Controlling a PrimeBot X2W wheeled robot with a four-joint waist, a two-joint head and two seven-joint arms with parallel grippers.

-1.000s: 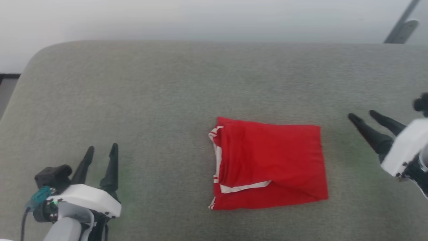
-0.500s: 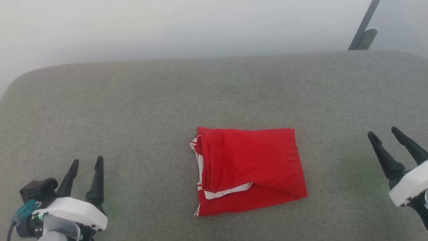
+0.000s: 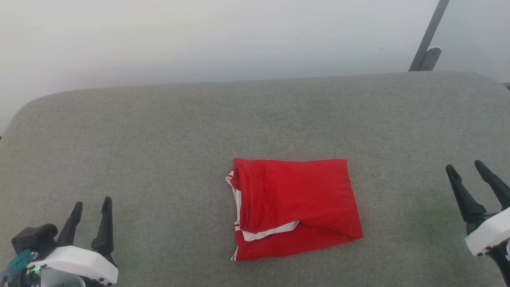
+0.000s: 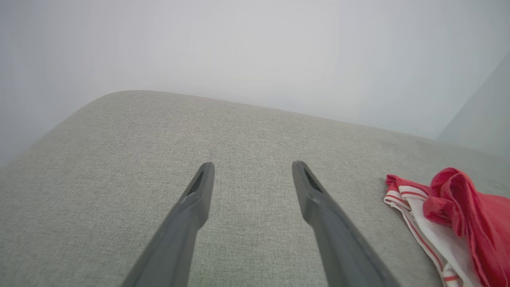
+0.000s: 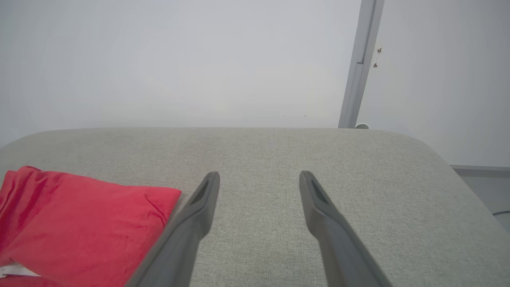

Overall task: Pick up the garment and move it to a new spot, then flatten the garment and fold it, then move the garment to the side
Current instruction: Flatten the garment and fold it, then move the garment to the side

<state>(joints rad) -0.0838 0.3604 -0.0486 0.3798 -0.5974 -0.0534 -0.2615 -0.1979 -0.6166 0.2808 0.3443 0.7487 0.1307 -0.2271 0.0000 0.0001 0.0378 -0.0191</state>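
Lying folded on the grey cushion (image 3: 159,135), garment (image 3: 295,207) clear of edges; left end effector (image 3: 92,201), right end effector (image 3: 463,164) splayed, empty.

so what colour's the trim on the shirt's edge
White with thin red stripes on the garment; clearest in left wrist view.

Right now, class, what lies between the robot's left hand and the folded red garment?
Just bare grey cushion: in the head view, the stretch from the left hand to the garment holds no object.
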